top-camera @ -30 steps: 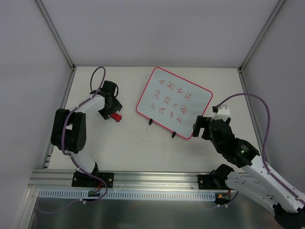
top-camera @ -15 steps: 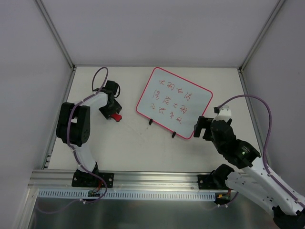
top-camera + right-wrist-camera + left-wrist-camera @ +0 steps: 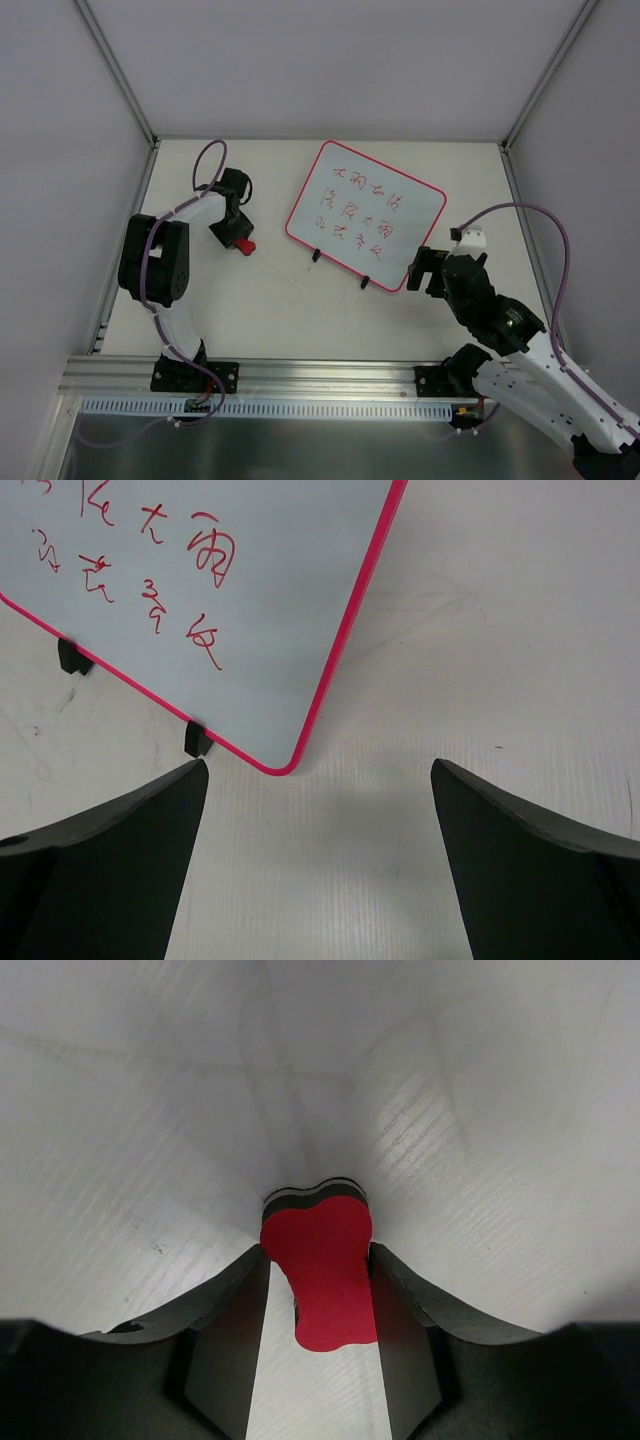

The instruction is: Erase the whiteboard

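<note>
The whiteboard (image 3: 365,215) lies tilted on the table, with a red-pink frame, two black feet and rows of red handwriting. A small red eraser (image 3: 244,245) lies on the table to its left. My left gripper (image 3: 236,238) is down at the table with its fingers closed against the eraser's (image 3: 325,1280) two sides. My right gripper (image 3: 426,268) is open and empty, just off the whiteboard's near right corner (image 3: 285,765). The right wrist view shows that corner and one black foot (image 3: 197,740) between the spread fingers.
White walls enclose the table on the left, back and right. An aluminium rail (image 3: 300,375) runs along the near edge with both arm bases. Purple cables loop off both arms.
The left arm's elbow has swung in and up while its gripper stayed at the eraser. The right gripper has drifted slightly down and right. The whiteboard has not moved.
</note>
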Robot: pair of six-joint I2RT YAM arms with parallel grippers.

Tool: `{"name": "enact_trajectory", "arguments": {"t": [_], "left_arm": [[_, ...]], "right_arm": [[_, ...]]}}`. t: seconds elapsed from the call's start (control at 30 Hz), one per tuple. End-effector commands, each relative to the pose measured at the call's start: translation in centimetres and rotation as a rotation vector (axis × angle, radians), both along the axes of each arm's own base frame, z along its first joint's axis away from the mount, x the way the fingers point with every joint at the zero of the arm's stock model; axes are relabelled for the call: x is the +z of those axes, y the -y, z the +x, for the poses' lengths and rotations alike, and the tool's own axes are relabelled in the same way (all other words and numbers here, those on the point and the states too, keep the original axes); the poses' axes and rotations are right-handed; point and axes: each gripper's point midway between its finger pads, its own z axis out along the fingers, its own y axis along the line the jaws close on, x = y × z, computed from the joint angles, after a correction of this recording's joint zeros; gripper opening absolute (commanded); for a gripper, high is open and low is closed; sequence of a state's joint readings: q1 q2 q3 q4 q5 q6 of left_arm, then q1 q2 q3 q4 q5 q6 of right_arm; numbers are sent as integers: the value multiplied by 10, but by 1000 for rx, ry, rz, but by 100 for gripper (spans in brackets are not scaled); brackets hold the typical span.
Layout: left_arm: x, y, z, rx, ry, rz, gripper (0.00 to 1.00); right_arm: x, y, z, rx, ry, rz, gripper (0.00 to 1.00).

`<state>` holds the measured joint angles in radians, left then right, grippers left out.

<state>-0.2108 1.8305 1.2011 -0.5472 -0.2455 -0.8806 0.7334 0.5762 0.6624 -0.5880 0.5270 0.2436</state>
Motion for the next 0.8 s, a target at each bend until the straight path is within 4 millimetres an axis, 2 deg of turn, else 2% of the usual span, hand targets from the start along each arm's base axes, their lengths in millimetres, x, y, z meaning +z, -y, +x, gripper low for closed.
{"name": "enact_trajectory", "arguments": {"t": [0.0,0.2,0.37,0.47,0.53,0.6,0.67,0.7,0.77], "left_arm": [[11,3,0,6,11,1,43],[20,4,0,2,25,-2,27],[46,15,6,-99,87,15,13],[77,33,16,-232,168,42,9],[107,44,30,-324,244,83,4],[139,65,43,-417,328,98,3],[156,83,52,-527,373,96,2],[174,96,59,-593,422,90,2],[192,120,70,-681,501,50,0]], "right_arm": [[6,1,3,-24,23,29,99],[6,0,2,-12,21,34,99],[13,-1,1,20,38,26,99],[24,7,4,8,67,10,99],[35,16,10,-9,80,-7,99],[38,14,14,15,71,1,99],[43,20,24,-9,61,16,99],[44,21,28,-6,49,48,99],[53,15,37,29,62,94,99]]}}
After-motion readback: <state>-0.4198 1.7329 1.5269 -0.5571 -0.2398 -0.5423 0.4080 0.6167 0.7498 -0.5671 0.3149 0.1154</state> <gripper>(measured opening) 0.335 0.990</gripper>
